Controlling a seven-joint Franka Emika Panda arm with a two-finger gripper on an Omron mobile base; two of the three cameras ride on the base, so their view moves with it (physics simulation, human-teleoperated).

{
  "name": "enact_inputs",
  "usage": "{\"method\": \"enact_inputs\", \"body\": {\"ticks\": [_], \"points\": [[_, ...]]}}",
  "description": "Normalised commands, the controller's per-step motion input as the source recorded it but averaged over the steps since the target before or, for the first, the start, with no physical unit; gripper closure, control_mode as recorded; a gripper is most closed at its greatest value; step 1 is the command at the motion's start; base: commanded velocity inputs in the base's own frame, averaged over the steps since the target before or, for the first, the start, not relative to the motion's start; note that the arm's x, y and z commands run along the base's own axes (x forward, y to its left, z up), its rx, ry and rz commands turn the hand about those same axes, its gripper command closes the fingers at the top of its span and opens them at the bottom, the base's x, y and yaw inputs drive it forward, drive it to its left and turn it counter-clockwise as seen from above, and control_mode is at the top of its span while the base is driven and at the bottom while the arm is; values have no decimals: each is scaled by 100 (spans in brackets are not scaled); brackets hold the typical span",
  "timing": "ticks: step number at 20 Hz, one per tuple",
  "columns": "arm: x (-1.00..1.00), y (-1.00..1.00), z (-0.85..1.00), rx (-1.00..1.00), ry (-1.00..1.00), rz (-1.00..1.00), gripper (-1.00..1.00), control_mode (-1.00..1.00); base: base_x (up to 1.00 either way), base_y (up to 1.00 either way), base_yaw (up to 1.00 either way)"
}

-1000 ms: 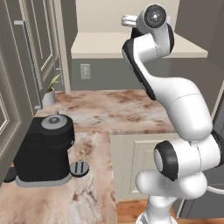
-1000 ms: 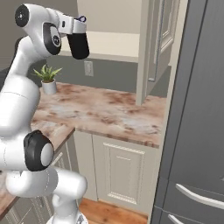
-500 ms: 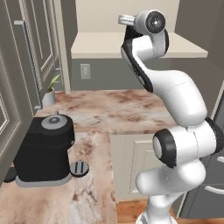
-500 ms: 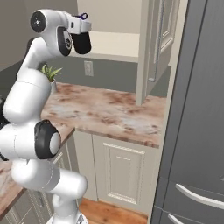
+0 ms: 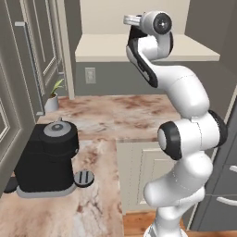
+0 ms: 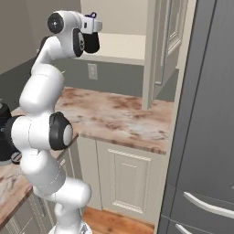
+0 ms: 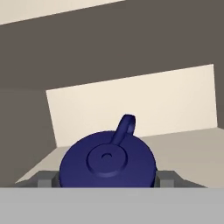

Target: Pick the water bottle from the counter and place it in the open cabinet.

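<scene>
In the hand view the water bottle's dark blue cap (image 7: 107,159), loop upward, sits between my two fingertips, so my gripper (image 7: 107,179) is shut on the water bottle. The bottle's black body is hidden behind its cap. The arm is raised high, with the gripper (image 5: 127,20) level with the open cabinet (image 5: 106,48) and just above its cream shelf board (image 6: 123,45). A speck of the blue cap (image 6: 93,15) shows at the gripper (image 6: 93,23). The cabinet's cream back wall (image 7: 153,105) lies straight ahead. The marble counter (image 5: 115,115) is well below.
A black coffee machine (image 5: 48,159) stands on the near left counter, with a small potted plant (image 5: 53,95) in the back corner. The cabinet's open cream door (image 6: 164,45) juts out right of the shelf. A tall grey fridge (image 6: 210,114) fills the right side.
The hand with the bottle has edged a little closer to the cabinet opening, and the arm's elbow has swung round. The bottle stays gripped.
</scene>
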Motion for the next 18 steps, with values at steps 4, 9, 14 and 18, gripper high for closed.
{"method": "enact_inputs", "body": {"ticks": [4,9,14,18], "points": [[48,2,-1,0,1,0,100,-100,0,0,0],[41,2,-8,0,3,0,100,-100,0,0,0],[50,4,-13,0,5,0,100,-100,0,0,0],[51,7,-25,-1,5,0,100,-100,0,0,0]]}}
